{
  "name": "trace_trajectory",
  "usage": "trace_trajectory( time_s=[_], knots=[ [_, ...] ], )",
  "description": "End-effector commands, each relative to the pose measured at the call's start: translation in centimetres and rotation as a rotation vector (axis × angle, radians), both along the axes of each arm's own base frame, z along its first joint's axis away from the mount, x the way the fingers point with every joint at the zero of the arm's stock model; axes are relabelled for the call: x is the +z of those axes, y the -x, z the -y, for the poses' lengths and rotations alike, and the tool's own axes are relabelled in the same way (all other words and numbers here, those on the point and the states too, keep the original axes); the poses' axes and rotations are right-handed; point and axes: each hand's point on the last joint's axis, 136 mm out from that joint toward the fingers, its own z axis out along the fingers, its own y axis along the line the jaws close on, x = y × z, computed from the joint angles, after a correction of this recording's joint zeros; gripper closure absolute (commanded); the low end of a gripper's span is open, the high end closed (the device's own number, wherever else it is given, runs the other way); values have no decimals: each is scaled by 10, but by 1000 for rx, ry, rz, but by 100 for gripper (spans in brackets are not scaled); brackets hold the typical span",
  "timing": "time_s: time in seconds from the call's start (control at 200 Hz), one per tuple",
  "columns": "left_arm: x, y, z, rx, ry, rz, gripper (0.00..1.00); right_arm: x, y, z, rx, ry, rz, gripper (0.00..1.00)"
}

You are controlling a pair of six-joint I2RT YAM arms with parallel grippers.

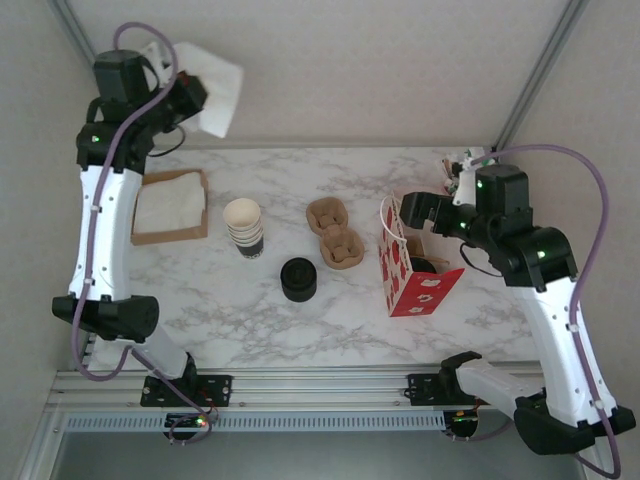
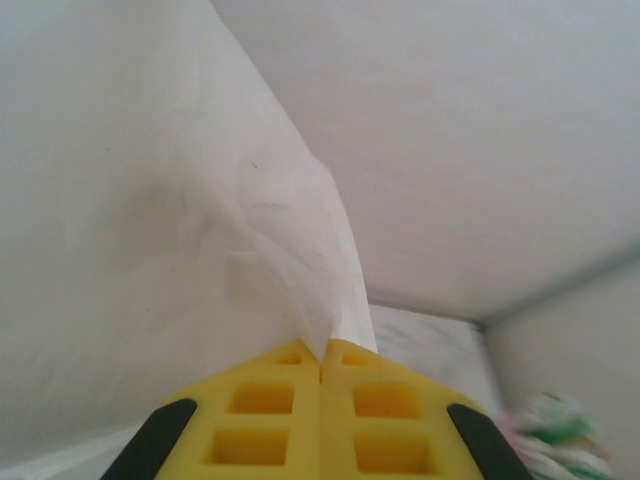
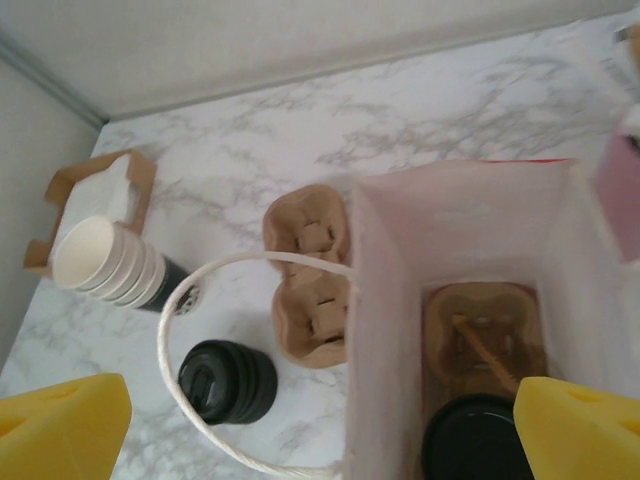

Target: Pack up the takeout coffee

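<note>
The takeout coffee stands inside the red paper bag, only its black lid showing. It sits in a brown cup carrier on the bag's floor. My right gripper hovers open over the bag's mouth, one yellow finger on each side and nothing between them; from above it is at the bag's far end. My left gripper is raised high at the back left, shut on a corner of a white napkin, which hangs from it.
On the marble table are a stack of lidless paper cups, a squat stack of black lids, a spare brown carrier just left of the bag, and a cardboard tray of napkins at the left. The bag's rope handle loops outward.
</note>
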Motion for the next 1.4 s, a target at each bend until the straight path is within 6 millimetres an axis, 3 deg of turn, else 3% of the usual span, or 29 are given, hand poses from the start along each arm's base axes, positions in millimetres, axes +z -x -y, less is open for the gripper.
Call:
trace_trajectory(
  time_s=[0.0, 0.22, 0.34, 0.441, 0.606, 0.896, 1.171, 1.392],
  knots=[
    [36, 24, 72, -230, 144, 66, 100, 16, 1, 35, -191, 36, 68, 1],
    [85, 69, 195, -540, 294, 155, 100, 14, 18, 85, -448, 103, 67, 1],
    [102, 92, 248, -668, 366, 176, 100, 11, 24, 99, -523, 126, 62, 1],
    [104, 104, 280, -736, 429, 168, 100, 8, 27, 110, -576, 156, 51, 1],
    [88, 124, 335, -838, 473, 123, 100, 8, 32, 118, -613, 184, 44, 1],
    [65, 143, 376, -877, 456, 71, 100, 10, 47, 138, -700, 222, 60, 1],
    [32, 133, 401, -837, 437, 1, 100, 16, 60, 151, -751, 228, 85, 1],
    [-6, 132, 426, -820, 395, -80, 100, 17, 63, 154, -766, 228, 96, 1]
  ],
)
